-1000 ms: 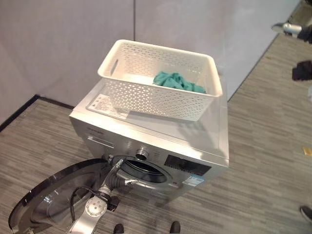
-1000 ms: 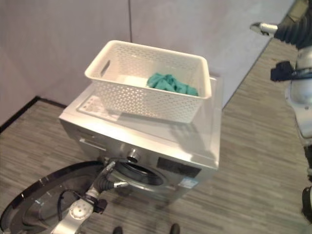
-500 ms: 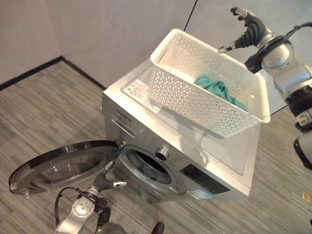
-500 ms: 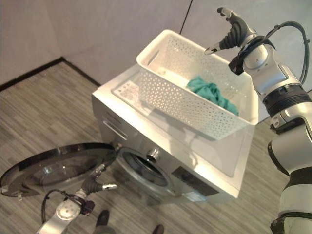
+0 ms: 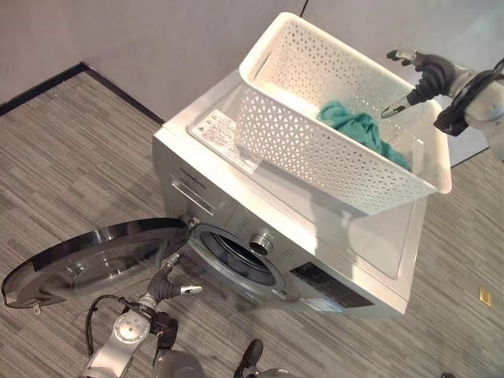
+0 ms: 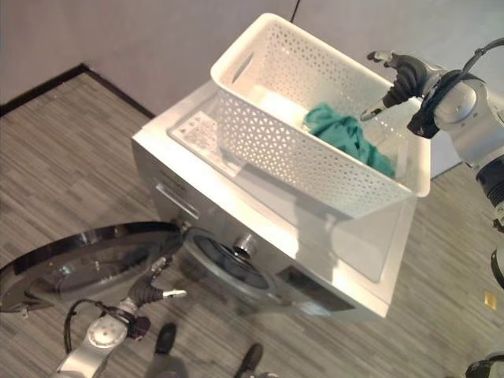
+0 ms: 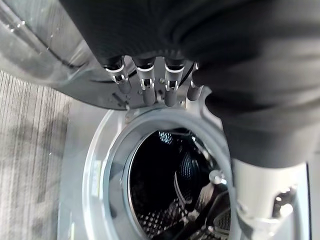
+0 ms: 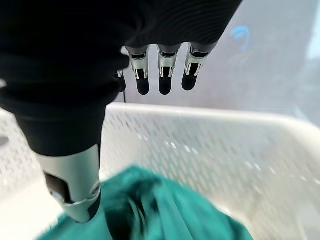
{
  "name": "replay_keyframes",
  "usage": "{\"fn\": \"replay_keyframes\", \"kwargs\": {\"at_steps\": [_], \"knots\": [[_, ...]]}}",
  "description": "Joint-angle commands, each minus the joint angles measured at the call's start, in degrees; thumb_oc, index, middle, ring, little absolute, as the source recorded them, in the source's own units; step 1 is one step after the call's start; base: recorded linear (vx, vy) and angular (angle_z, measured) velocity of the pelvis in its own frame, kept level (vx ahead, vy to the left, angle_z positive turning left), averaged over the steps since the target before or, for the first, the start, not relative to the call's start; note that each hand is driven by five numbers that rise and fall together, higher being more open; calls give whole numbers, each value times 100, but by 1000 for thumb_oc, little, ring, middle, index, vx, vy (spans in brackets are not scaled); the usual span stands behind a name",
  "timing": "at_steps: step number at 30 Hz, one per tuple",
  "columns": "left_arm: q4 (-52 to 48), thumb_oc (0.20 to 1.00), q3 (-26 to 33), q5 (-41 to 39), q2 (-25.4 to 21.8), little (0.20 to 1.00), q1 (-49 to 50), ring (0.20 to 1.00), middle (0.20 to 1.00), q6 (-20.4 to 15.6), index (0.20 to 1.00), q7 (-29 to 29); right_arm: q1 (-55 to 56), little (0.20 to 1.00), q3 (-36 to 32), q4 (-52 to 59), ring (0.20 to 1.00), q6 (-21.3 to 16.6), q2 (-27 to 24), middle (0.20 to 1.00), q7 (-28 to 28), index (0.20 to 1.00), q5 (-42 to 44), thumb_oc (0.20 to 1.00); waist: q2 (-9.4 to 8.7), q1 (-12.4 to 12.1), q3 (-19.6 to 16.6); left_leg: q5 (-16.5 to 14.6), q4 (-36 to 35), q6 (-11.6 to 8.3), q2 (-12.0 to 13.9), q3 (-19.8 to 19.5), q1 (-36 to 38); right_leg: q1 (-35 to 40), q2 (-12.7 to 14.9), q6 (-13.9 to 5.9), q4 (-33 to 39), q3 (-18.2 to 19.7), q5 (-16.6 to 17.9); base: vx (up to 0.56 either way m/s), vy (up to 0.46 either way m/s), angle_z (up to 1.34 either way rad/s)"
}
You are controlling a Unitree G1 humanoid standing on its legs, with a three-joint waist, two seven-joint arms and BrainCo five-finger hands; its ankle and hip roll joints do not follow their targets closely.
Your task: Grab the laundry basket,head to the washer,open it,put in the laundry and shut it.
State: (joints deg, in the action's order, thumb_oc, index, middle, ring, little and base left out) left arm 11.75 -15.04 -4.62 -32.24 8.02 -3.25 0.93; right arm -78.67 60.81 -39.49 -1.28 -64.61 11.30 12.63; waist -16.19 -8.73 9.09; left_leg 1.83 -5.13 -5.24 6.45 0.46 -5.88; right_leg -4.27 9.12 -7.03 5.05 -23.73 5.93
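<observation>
Overhead, the white laundry basket (image 5: 339, 118) sits on the washer (image 5: 315, 236) top toward its back right corner, teal laundry (image 6: 346, 138) inside. Right hand (image 6: 398, 75) hovers above it, fingers (image 8: 161, 75) open. Left hand (image 5: 161, 287), fingers open, faces the drum (image 7: 175, 185) by the open door (image 5: 87, 260); label (image 5: 224, 138) print unreadable.

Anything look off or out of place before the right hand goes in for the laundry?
One thing: the white laundry basket sits askew on the washer top, though its base rests within the right edge. Otherwise fine: door wide open, teal garment inside the basket, right hand open above it, left hand low by the door.
</observation>
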Motion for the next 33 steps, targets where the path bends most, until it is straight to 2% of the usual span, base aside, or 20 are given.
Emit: {"fn": "replay_keyframes", "kwargs": {"at_steps": [1,11,15,17,22,23,24,31,33], "knots": [[-541,1000,-30,-157,-35,1000,-215,1000,1000,-328,1000,-124,-542,1000,380,-345,1000,73,-487,1000,-28,1000,-100,1000,52,-210,149,-335,92,301,-29,-265,-43,399,-42,-181,-213,-37,-556,0,0,0],[-626,1000,-192,-317,-46,1000,-337,1000,1000,-317,1000,-93,-496,1000,247,-718,1000,176,-93,1000,-83,1000,-264,1000,156,-355,407,-190,129,284,-76,-416,-493,145,-37,-164,-137,-144,-513,-16,-7,4],[-734,1000,-187,-330,-108,1000,-370,1000,1000,-305,1000,-82,-616,1000,589,-785,1000,268,-10,1000,138,1000,-554,1000,160,-429,544,-303,204,237,-22,-512,-648,84,-98,-172,-132,-108,-597,36,-55,17],[-779,1000,-191,-297,-151,1000,-370,1000,1000,-294,1000,-96,-665,1000,1011,-502,1000,355,-33,1000,437,1000,-745,1000,112,-478,662,-338,335,231,-4,-541,-781,42,-114,-163,-121,-132,-593,-15,-40,13],[-794,1000,-255,-261,-114,1000,-481,1000,1000,-304,1000,-91,-374,1000,1106,15,1000,406,-135,1000,702,1000,-406,1000,76,-508,791,-364,432,227,9,-585,-918,-26,-136,-157,-95,-114,-586,-3,-19,-1],[-792,1000,-262,-261,-117,1000,-485,1000,1000,-305,1000,-90,-364,840,1097,27,840,411,-146,840,702,840,-403,840,74,-513,790,-365,434,227,9,-586,-922,-28,-137,-156,-94,-115,-586,0,0,0],[-776,1000,-284,-267,-79,1000,-528,1000,1000,-323,1000,-84,-282,200,1066,53,200,425,-147,200,725,200,-278,200,67,-520,815,-364,432,217,11,-577,-927,-41,-140,-161,-79,-113,-575,0,0,0],[-783,1000,-249,-333,-26,1000,-545,1000,1000,-355,1000,-18,-256,200,949,173,200,387,-125,200,652,200,-48,200,65,-487,790,-370,371,222,24,-491,-831,-53,-143,-162,-75,-18,-551,-11,4,-1],[-775,1000,-226,-345,-20,1000,-547,1000,1000,-354,1000,7,-300,200,877,122,200,370,-89,200,571,200,-42,200,45,-470,796,-247,368,259,-27,-430,-860,-100,-85,-132,-77,-75,-460,-42,19,-5]]}}
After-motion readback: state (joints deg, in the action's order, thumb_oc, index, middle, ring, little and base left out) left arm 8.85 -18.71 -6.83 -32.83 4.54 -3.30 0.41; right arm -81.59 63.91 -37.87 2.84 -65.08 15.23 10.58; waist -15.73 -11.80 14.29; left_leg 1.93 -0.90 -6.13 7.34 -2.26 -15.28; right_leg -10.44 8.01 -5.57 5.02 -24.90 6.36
